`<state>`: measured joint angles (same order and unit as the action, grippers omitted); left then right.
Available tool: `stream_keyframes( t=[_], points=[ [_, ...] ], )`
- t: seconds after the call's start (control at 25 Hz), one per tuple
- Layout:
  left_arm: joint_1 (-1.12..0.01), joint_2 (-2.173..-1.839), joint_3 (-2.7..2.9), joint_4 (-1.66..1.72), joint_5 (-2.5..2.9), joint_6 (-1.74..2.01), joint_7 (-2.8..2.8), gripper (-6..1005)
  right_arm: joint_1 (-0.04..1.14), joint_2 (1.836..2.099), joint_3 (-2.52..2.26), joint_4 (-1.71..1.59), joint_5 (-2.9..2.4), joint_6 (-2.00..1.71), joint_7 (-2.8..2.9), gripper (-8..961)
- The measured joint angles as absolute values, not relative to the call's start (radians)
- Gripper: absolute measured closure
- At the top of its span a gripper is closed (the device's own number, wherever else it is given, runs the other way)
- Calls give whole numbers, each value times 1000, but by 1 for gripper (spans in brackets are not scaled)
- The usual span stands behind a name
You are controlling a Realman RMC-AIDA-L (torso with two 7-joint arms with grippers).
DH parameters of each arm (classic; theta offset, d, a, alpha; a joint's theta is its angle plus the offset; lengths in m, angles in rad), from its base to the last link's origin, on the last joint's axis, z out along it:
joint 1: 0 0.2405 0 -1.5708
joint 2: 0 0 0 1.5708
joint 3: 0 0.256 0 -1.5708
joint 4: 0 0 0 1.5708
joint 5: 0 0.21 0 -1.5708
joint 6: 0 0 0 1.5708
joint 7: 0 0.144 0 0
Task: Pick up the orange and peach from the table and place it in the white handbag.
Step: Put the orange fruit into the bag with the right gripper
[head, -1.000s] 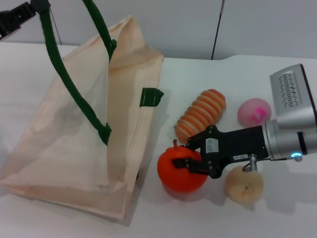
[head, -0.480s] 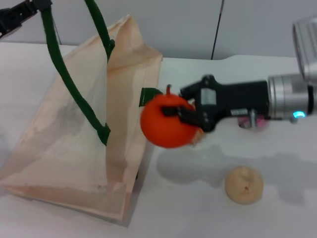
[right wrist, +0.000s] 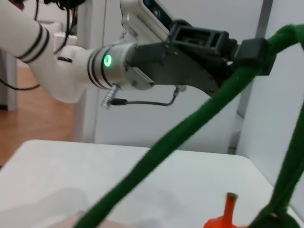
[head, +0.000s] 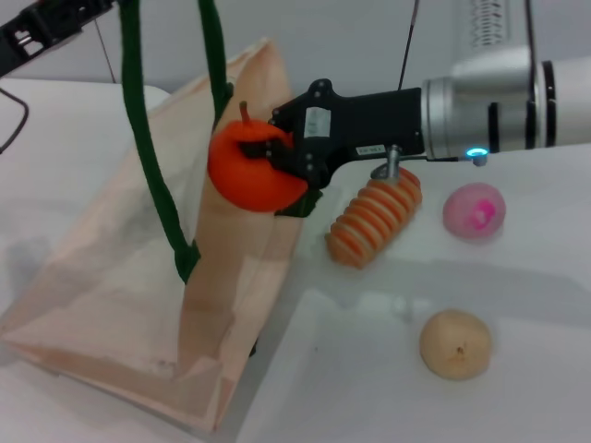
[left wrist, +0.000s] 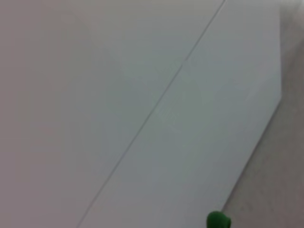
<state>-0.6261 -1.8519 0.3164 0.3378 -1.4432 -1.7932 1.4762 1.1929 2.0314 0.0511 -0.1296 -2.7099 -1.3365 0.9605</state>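
Observation:
My right gripper (head: 273, 152) is shut on the orange (head: 242, 182), a bright orange-red ball with a stem nub. It holds the orange in the air over the raised open top edge of the white handbag (head: 111, 277). The orange's stem shows in the right wrist view (right wrist: 231, 201). My left gripper (head: 57, 22) is at the top left, shut on a dark green handle (head: 138, 129) that it holds up; the right wrist view shows that gripper (right wrist: 251, 51) clamped on the strap (right wrist: 190, 128). The pink peach (head: 474, 210) lies on the table to the right.
A ribbed orange-and-cream oblong piece (head: 374, 217) lies beside the bag, just under my right arm. A beige-tan round fruit (head: 454, 344) sits near the front right. The white table (head: 351, 388) ends at a grey wall behind.
My right gripper has lifted the orange off the table and carried it up and left, from beside the bag to over its open top. The bag's top edge has shifted.

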Motion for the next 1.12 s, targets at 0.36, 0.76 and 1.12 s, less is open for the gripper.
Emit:
stream_keyframes(
  t=[0.36,0.76,1.12],
  points=[
    [-655,-1869,316,336,-1437,-1822,1476,871,1202,2031,52,-79,-2709,-1162,955,882],
    [-667,-1875,307,336,-1447,-1873,1473,871,1239,2032,44,33,-2717,-964,951,890],
    [-676,-1876,302,333,-1450,-1877,1475,870,1279,2035,40,139,-2725,-911,902,893]
  ],
)
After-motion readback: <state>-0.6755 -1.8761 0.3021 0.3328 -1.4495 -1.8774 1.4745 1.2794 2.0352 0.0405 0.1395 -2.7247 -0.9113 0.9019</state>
